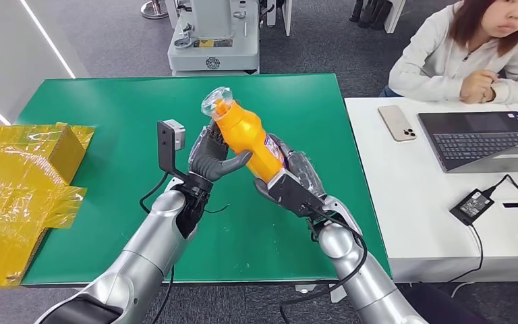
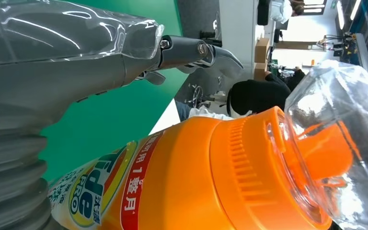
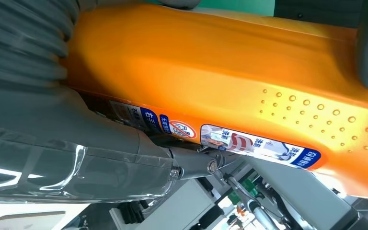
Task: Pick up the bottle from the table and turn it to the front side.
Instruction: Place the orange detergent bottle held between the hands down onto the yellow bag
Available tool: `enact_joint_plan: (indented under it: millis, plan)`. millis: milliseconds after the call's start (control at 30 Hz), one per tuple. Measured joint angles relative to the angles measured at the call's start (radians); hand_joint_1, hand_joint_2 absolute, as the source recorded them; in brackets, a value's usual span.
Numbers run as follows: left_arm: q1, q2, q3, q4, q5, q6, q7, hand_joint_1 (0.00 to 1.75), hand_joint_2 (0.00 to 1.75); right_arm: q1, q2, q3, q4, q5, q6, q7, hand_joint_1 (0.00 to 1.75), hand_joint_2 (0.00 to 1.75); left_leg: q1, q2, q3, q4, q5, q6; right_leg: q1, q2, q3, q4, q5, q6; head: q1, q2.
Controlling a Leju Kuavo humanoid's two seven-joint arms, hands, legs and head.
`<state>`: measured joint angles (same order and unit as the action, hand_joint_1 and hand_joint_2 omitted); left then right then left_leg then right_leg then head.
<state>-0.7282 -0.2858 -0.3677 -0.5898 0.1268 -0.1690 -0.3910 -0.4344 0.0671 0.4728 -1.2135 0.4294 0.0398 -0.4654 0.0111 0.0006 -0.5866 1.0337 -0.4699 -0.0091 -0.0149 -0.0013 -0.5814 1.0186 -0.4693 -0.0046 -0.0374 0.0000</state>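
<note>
Both silver arms rise from six o'clock over the green table (image 1: 108, 121). Right hand (image 1: 297, 185) grips the base of the orange plastic detergent bottle (image 1: 246, 138), lifted and tilted toward eleven o'clock, likely for rotating. Left hand (image 1: 210, 156), at its nine o'clock, fingers spread, touches its side, apparently steadying it.

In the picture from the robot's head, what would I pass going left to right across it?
Yellow wrapped box → left hand → orange bottle → right hand → phone → laptop.
</note>
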Motion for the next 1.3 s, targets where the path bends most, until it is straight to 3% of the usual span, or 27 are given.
enact_joint_plan:
  millis: [133, 167, 333, 467, 533, 633, 700, 767, 967, 1233, 1267, 1300]
  plan:
    - [-0.001, 0.001, 0.000, 0.000, 0.000, 0.000, 0.003, 1.49, 1.75, -0.008, 0.000, 0.005, 0.005, -0.006, 0.000, 0.000, 1.75, 1.75, 0.000, 0.000, 0.000, 0.000, 0.000, 0.000, 0.000, 0.000, 0.000, 0.000, 0.000, 0.000, 0.000, 0.000]
    - [0.000, 0.002, 0.000, 0.000, 0.000, 0.000, 0.002, 1.54, 1.75, -0.010, 0.000, 0.006, 0.007, -0.008, 0.000, 0.000, 1.75, 1.75, 0.000, 0.000, 0.000, 0.000, 0.000, 0.000, 0.000, 0.000, 0.000, 0.000, 0.000, 0.000, 0.000, 0.000]
    - [0.003, 0.006, 0.000, -0.001, -0.001, 0.001, 0.002, 1.41, 1.75, -0.013, 0.000, 0.012, 0.011, -0.010, 0.000, 0.002, 1.75, 1.75, 0.000, 0.000, 0.000, 0.000, 0.000, 0.000, 0.000, 0.000, 0.000, 0.000, 0.000, 0.000, 0.000, 0.000]
    - [0.008, 0.009, 0.000, -0.008, -0.006, 0.002, 0.006, 0.71, 1.75, -0.014, 0.000, 0.020, 0.015, -0.010, -0.002, 0.006, 1.75, 1.75, 0.000, -0.001, 0.000, 0.000, 0.000, 0.000, 0.000, 0.000, 0.000, 0.000, 0.000, 0.000, 0.000, 0.000]
    - [0.009, 0.010, 0.000, -0.011, -0.010, 0.002, 0.015, 0.65, 1.75, -0.014, 0.000, 0.021, 0.016, -0.010, -0.005, 0.009, 1.75, 1.75, 0.000, -0.001, 0.000, 0.000, 0.000, 0.000, 0.000, -0.001, 0.000, 0.000, 0.000, 0.000, 0.000, 0.000]
    - [0.009, 0.010, 0.000, -0.016, -0.012, 0.001, 0.023, 0.38, 1.75, -0.015, 0.000, 0.022, 0.016, -0.010, -0.009, 0.012, 1.75, 1.75, 0.000, -0.001, 0.000, 0.000, 0.000, 0.000, 0.000, -0.001, 0.000, 0.000, 0.000, 0.000, 0.000, 0.000]
    - [0.009, 0.010, 0.000, -0.017, -0.012, -0.001, 0.024, 0.82, 1.75, -0.014, 0.000, 0.022, 0.016, -0.010, -0.011, 0.014, 1.75, 1.75, 0.000, -0.001, 0.000, 0.000, 0.000, 0.000, 0.000, -0.001, 0.000, 0.000, 0.000, 0.000, 0.000, 0.000]
    - [0.009, 0.011, 0.000, -0.018, -0.011, -0.008, 0.024, 1.38, 1.75, -0.014, 0.000, 0.023, 0.016, -0.010, -0.013, 0.015, 1.75, 1.75, 0.000, -0.001, 0.000, 0.000, 0.000, 0.000, 0.000, -0.001, 0.000, 0.000, 0.000, 0.000, 0.000, 0.000]
    - [0.008, 0.015, 0.002, -0.025, -0.005, -0.037, 0.040, 1.71, 1.75, -0.014, 0.000, 0.026, 0.016, -0.010, -0.019, 0.015, 1.75, 1.75, 0.000, -0.001, 0.000, 0.000, 0.000, 0.000, 0.000, -0.001, 0.000, 0.000, 0.000, 0.000, 0.000, 0.000]
    - [0.008, 0.019, 0.005, -0.025, 0.010, -0.065, 0.044, 1.75, 1.75, 0.005, 0.000, 0.033, -0.001, -0.010, -0.025, 0.016, 1.75, 1.75, 0.000, 0.000, 0.000, 0.000, 0.000, 0.000, 0.000, 0.000, 0.000, 0.000, 0.000, 0.000, 0.000, 0.000]
    - [0.008, 0.020, 0.005, -0.025, 0.010, -0.069, 0.044, 1.75, 1.75, 0.010, 0.000, 0.033, -0.004, -0.009, -0.027, 0.016, 1.69, 1.75, 0.000, -0.001, 0.000, 0.000, 0.000, 0.000, 0.000, 0.000, -0.001, 0.000, 0.000, 0.000, 0.000, 0.000]
    - [0.009, 0.020, 0.005, -0.025, 0.010, -0.072, 0.044, 1.75, 1.75, 0.013, 0.000, 0.032, -0.007, -0.008, -0.029, 0.016, 1.30, 1.75, 0.000, -0.001, 0.000, 0.000, 0.000, 0.000, 0.000, 0.000, -0.001, 0.000, 0.000, 0.000, 0.000, 0.000]
